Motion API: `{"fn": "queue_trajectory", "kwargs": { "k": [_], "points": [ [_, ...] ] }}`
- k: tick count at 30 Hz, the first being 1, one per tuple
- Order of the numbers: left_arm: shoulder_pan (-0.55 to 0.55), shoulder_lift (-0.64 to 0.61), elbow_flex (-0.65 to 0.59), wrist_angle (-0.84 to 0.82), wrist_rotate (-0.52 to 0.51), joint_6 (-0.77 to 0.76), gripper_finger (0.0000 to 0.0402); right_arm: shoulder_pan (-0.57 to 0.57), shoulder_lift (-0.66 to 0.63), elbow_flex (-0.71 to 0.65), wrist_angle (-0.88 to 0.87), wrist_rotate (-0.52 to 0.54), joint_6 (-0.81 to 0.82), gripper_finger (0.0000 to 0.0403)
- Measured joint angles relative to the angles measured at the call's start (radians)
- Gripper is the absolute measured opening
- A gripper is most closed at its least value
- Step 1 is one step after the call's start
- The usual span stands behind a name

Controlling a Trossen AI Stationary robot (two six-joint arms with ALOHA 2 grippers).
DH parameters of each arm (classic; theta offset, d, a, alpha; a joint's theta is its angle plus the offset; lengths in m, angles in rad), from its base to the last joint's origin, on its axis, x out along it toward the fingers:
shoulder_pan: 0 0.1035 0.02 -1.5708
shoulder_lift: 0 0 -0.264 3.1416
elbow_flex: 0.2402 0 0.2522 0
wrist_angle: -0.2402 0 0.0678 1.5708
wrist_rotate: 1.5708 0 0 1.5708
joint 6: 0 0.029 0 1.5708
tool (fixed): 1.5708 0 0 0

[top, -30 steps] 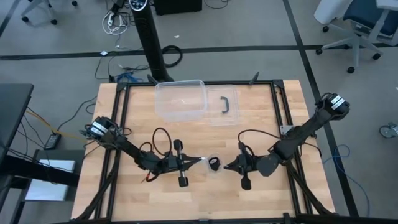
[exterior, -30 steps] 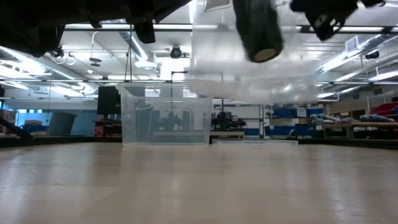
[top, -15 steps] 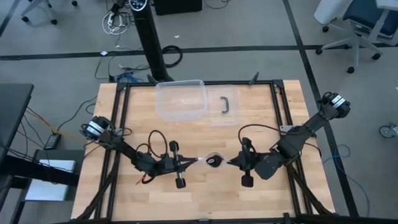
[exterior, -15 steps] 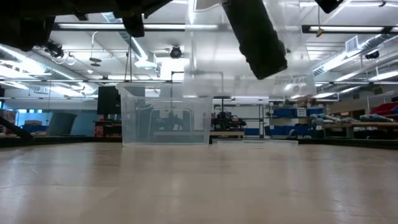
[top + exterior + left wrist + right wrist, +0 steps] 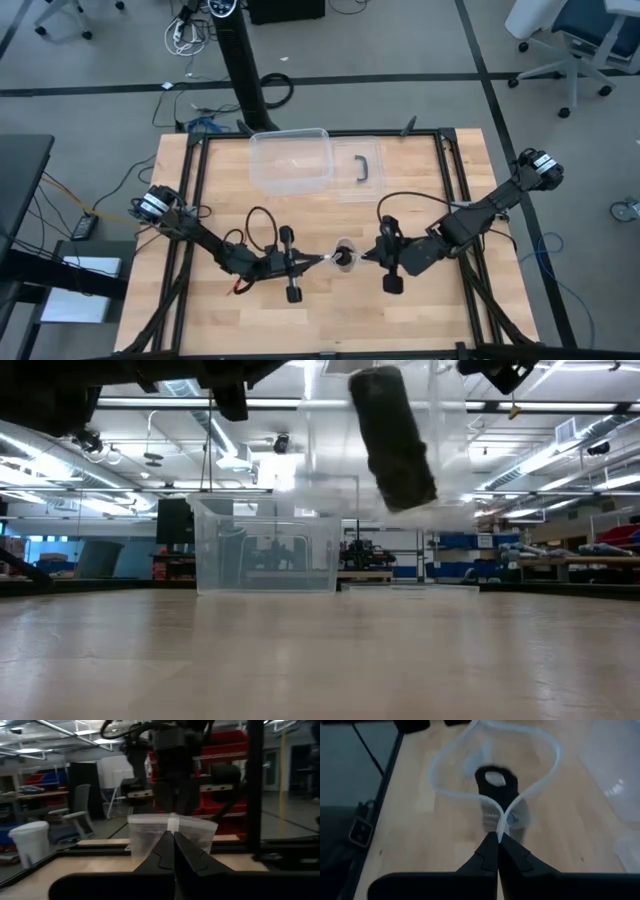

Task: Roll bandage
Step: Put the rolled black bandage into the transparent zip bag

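With both grippers, left [image 5: 322,260] and right [image 5: 366,258], pinched shut on the clear bag's [image 5: 492,775] rim, hold it up with the bandage [image 5: 495,785] roll inside.

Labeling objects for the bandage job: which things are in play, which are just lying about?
In play:
bandage roll, inside the clear bag
clear bag, held above the table, pinched by both claws
left claw
right claw

Lying about:
clear box
lid with black handle

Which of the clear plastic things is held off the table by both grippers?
The plastic bag with the bandage inside; the box and its lid lie on the table.
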Motion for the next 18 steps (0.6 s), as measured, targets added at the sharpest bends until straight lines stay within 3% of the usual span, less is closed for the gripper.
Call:
{"fn": "queue_trajectory", "kwargs": {
  "k": [18],
  "points": [
    [-0.042, 0.000, -0.065, 0.064, -0.170, 0.042, 0.0000, 0.029, -0.001, -0.001, -0.153, -0.016, 0.137, 0.0001]
  ]
}}
